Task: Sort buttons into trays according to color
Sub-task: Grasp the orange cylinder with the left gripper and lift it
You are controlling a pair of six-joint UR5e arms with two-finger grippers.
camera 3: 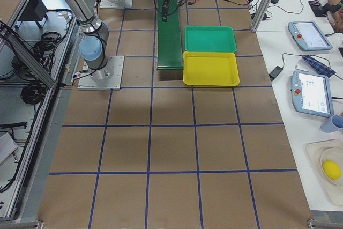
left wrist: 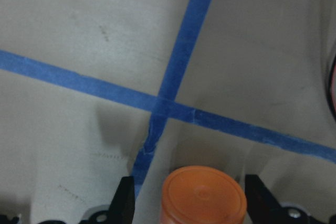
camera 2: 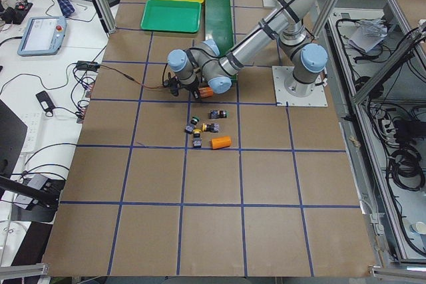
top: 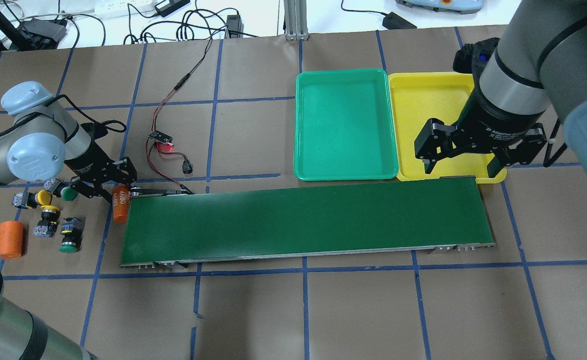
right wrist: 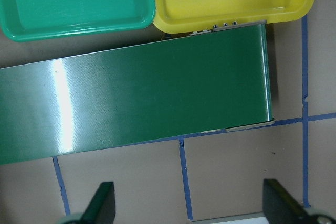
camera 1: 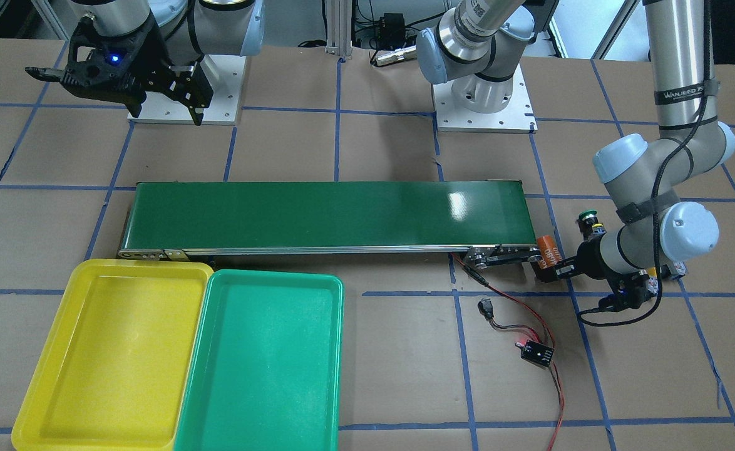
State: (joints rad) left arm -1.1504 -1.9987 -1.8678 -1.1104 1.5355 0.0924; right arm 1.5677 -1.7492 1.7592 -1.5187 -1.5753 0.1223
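Note:
Four buttons lie on the table beyond the conveyor's left end in the overhead view: a green one (top: pixel 68 192), two yellow ones (top: pixel 36 199) (top: pixel 48 212) and a second green one (top: pixel 68 241). My left gripper (top: pixel 118 192) is low at that end of the conveyor, closing on an orange cylinder (top: pixel 121 206), also seen between the fingers in the left wrist view (left wrist: pixel 203 195). The green tray (top: pixel 346 122) and the yellow tray (top: pixel 423 100) lie side by side, both with nothing in them. My right gripper (top: pixel 466 160) hangs open near the conveyor's right end, holding nothing.
A long dark-green conveyor belt (top: pixel 303 220) runs between the buttons and the trays. A second orange cylinder (top: pixel 11 239) lies left of the buttons. A small circuit module with a red light (top: pixel 162 141) and red-black wires sits beside the belt near its left end.

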